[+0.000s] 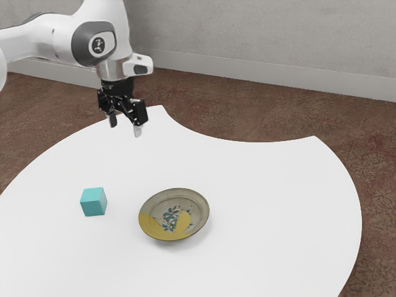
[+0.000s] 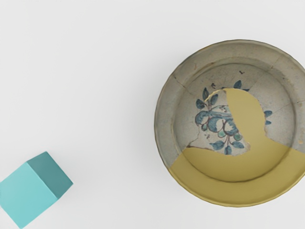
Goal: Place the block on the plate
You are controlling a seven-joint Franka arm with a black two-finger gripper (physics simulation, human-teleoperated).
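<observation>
My gripper (image 1: 125, 125) hangs above the far part of the table in the exterior view, its two fingers apart and nothing between them. The turquoise block (image 1: 93, 202) rests on the tabletop, nearer the exterior view's left than the plate. A round grey and mustard plate (image 1: 197, 211) with a blue floral pattern lies beside it, not touching it. In the wrist view the block (image 2: 29, 192) and the plate (image 2: 224, 189) are both seen from above, with bare tabletop between them.
The white table (image 1: 272, 185) has a curved edge, with a concave cut-out on its far side. Brown floor (image 1: 247, 108) and a grey wall (image 1: 266, 37) lie beyond it.
</observation>
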